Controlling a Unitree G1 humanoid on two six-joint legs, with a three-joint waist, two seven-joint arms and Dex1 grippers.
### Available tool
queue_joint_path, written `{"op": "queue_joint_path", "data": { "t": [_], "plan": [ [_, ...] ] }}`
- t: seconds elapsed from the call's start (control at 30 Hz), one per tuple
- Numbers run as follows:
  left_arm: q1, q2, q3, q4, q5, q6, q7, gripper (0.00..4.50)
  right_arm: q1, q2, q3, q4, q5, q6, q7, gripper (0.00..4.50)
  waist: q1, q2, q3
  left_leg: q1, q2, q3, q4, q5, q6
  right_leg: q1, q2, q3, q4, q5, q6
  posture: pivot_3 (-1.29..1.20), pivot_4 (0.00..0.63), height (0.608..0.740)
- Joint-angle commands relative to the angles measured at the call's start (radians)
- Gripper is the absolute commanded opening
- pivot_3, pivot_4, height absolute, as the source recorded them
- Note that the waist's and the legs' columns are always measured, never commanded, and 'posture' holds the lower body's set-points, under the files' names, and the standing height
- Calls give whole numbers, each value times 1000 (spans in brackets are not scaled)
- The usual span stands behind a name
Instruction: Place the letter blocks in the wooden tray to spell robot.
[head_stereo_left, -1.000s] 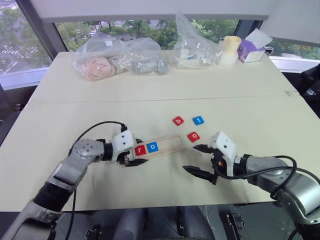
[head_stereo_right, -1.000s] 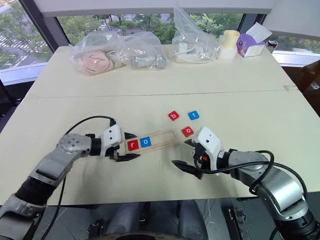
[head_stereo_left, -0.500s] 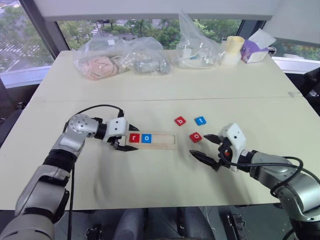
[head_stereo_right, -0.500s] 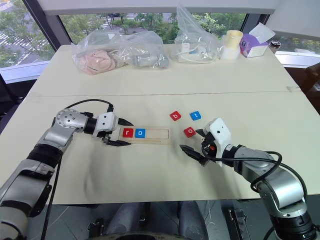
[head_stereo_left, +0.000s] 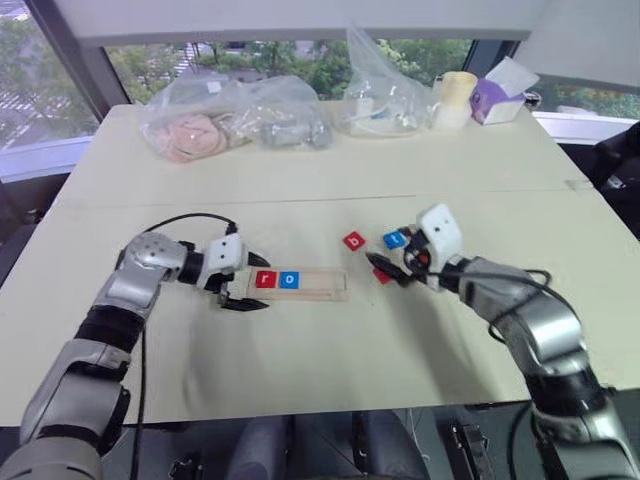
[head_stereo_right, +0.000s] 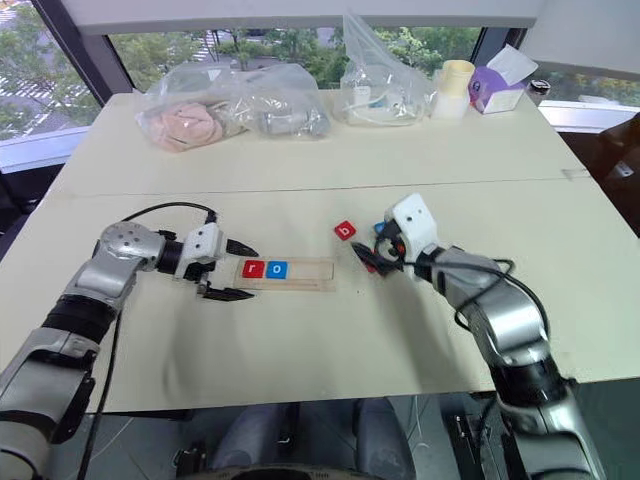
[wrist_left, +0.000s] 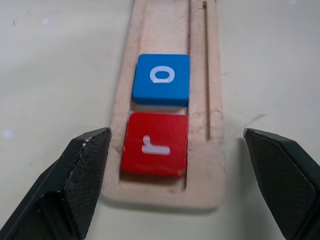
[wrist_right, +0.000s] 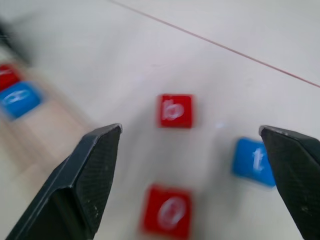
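Long light-wood tray (head_stereo_left: 300, 284) on cream tabletop (head_stereo_left: 300, 370), red r tile (wrist_left: 156, 144) and blue o tile (wrist_left: 161, 79) seated at its left end. Left tool (head_stereo_left: 243, 282) open around that end. Right tool (head_stereo_right: 368, 256) open over loose red b tile (wrist_right: 175, 110), red o tile (wrist_right: 167, 212), blue t tile (wrist_right: 254, 161). Likely next: pinching b, then seating it just right of o.

A white lowercase "r" is read on the red letter block (wrist_left: 155, 144) at the lower centre of the left wrist view, and a white "o" on the blue block (wrist_left: 161, 79) just above it; both are seated in the wooden tray (wrist_left: 210, 165). In the right wrist view, "b" is read on a red block (wrist_right: 175, 110) at centre, "t" on a blue block (wrist_right: 254, 161) at right, and a blurred "o" on a red block (wrist_right: 167, 212) at the bottom.
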Motion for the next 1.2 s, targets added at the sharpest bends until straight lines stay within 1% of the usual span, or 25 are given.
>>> {"op": "queue_joint_path", "data": {
  "t": [0.03,0.1,0.2,0.27,0.4,0.5,0.6,0.67,0.73,0.77,0.9,1.0,1.1,1.2],
  "plan": [
    [4,32,102,-73,-75,121,41,4439,-125,74,5,124,-16,26,-10,4500,-2,0,0,0,0,0,0,0,0,-1,0,0,3,1,2,0,150,740],
    [27,47,140,-129,-107,194,63,4439,-170,117,3,177,-19,29,-10,4500,-3,0,0,0,0,0,0,0,0,-3,0,0,7,2,4,0,150,740],
    [106,79,239,-303,-199,368,132,4439,-210,163,42,236,-53,31,-7,4500,-4,0,0,0,0,0,-1,0,0,-3,2,0,9,1,4,0,150,740],
    [161,99,282,-406,-239,447,166,4439,-214,177,56,248,-67,37,-4,4500,-4,0,1,0,0,-1,-1,0,0,-3,2,0,9,1,4,0,150,740],
    [269,123,360,-605,-311,576,250,4439,-203,193,71,260,-96,57,-16,4500,-1,0,1,0,0,-1,-1,0,0,-4,1,1,8,0,2,0,150,740],
    [315,113,399,-688,-341,627,317,4439,-193,210,76,274,-118,68,-32,4500,-2,0,1,1,0,-2,-1,0,0,-3,1,2,8,-1,1,0,150,740],
    [336,101,413,-738,-361,655,368,4500,-186,226,80,298,-144,56,-47,3640,-3,0,1,1,0,-2,-1,0,0,-3,2,2,8,0,1,0,150,740],
    [340,97,409,-754,-364,660,390,4500,-182,233,79,299,-152,53,-46,2723,-3,0,1,1,0,-1,-1,0,0,-3,1,2,8,0,1,0,150,740],
    [339,95,404,-759,-368,659,405,4500,-179,235,80,295,-161,57,-45,1592,-3,0,1,2,0,-1,-1,0,0,-3,2,2,8,-1,1,0,150,740],
    [338,94,402,-758,-370,658,410,4500,-178,236,80,293,-165,58,-45,1168,-4,0,1,2,0,-1,-1,0,0,-3,2,2,8,-1,1,0,150,740],
    [316,84,371,-766,-377,655,417,4500,-179,235,59,271,-192,23,-75,1176,-4,0,1,2,0,0,-1,0,0,-3,2,2,8,-1,1,0,150,740],
    [311,81,326,-813,-387,665,404,4500,-168,231,-30,154,-177,45,-133,1176,0,0,1,1,0,0,-1,0,-1,-3,2,2,8,-1,1,0,150,740],
    [310,74,252,-874,-391,669,389,4500,-86,219,-130,-74,-160,202,-199,1176,7,0,1,1,-1,-1,-1,0,-1,-4,1,3,8,-1,1,0,150,740],
    [308,66,207,-895,-385,662,388,4500,-13,242,-205,-253,-145,361,-253,1176,3,0,1,1,-1,-1,-1,0,-1,-3,1,3,7,-1,0,0,150,740]
  ]
}}
